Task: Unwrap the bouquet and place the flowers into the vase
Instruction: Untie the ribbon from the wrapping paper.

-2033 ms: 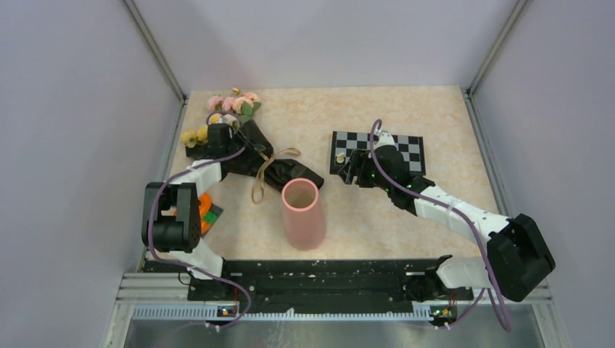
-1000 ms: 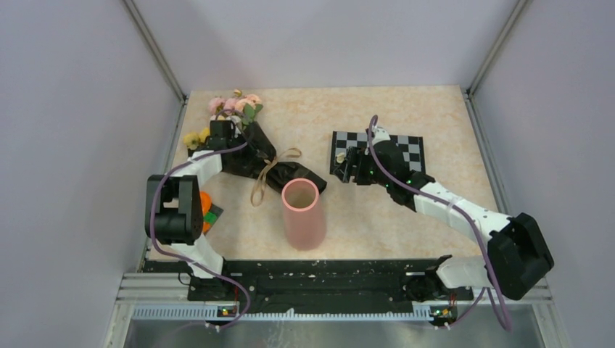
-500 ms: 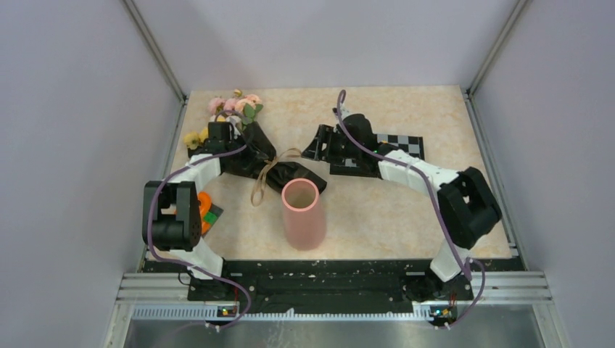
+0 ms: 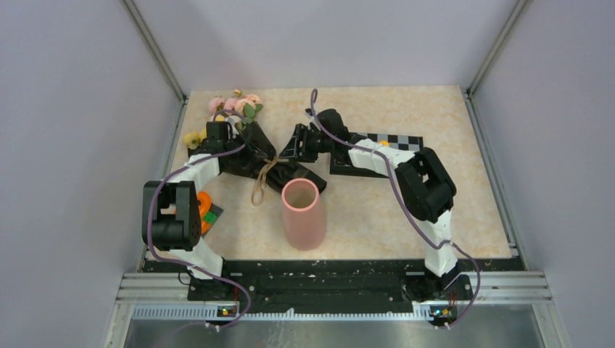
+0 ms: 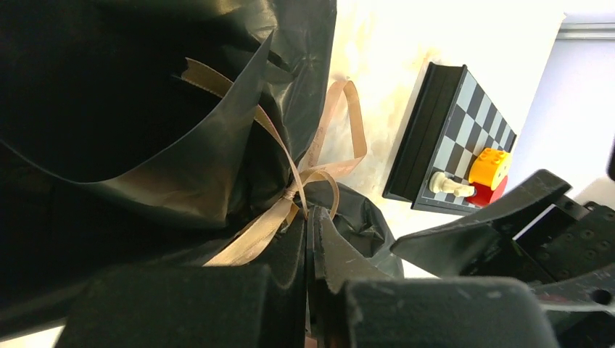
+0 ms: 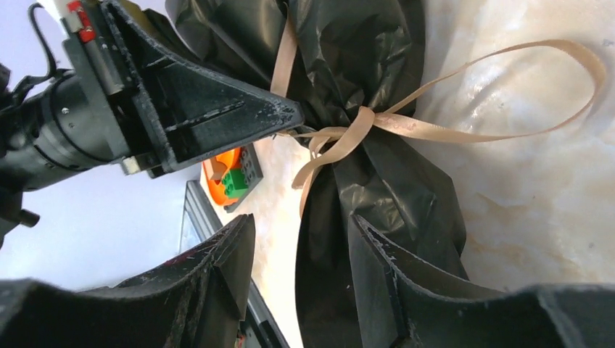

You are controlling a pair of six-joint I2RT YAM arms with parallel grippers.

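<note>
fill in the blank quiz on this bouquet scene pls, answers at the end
1. The tan ribbon is ___ round the bouquet.
2. The pink vase stands upright with ___ flowers in it.
3. The left gripper has its fingers ___, tips at the ribbon's knot.
4. The right gripper is ___, the black wrapping's tail showing between its fingers.

Missing words: tied; no; shut; open
</note>
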